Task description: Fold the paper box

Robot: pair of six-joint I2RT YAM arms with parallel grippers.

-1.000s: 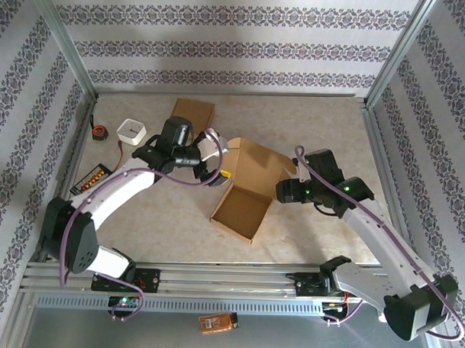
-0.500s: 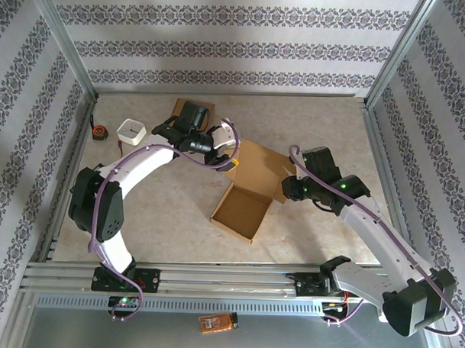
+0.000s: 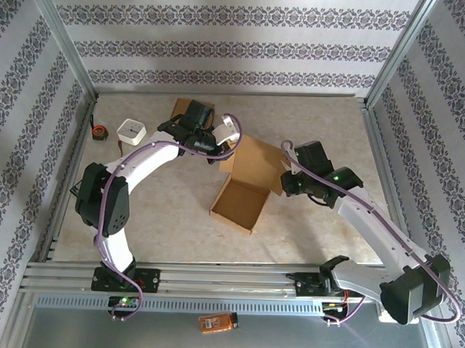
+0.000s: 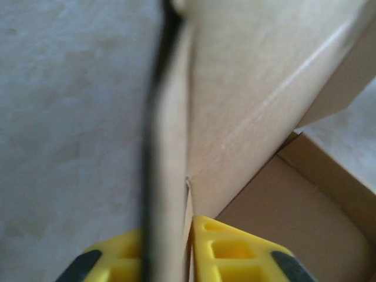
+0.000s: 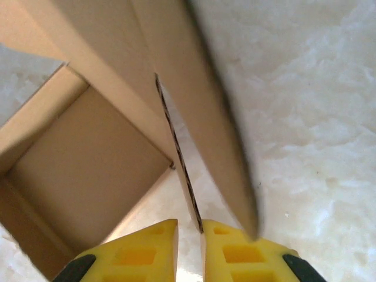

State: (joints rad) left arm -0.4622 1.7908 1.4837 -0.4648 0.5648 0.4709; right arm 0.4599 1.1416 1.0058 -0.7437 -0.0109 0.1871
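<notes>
change: left tool (image 4: pixel 189 238) and right tool (image 5: pixel 189 235) were open, now left pinches and right is still closing on the lid (image 3: pixel 256 161) of the brown cardboard box (image 3: pixel 237 205) | means: lid held — fold can start once right grips too

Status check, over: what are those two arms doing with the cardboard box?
Left gripper shut on paper box lid flap. Right gripper still closing on opposite flap. Box open, lid raised. Spare cardboard sheet lies behind.

The left gripper (image 4: pixel 176 238) clamps a flap (image 4: pixel 173 158) of the paper box (image 4: pixel 294 235)
</notes>
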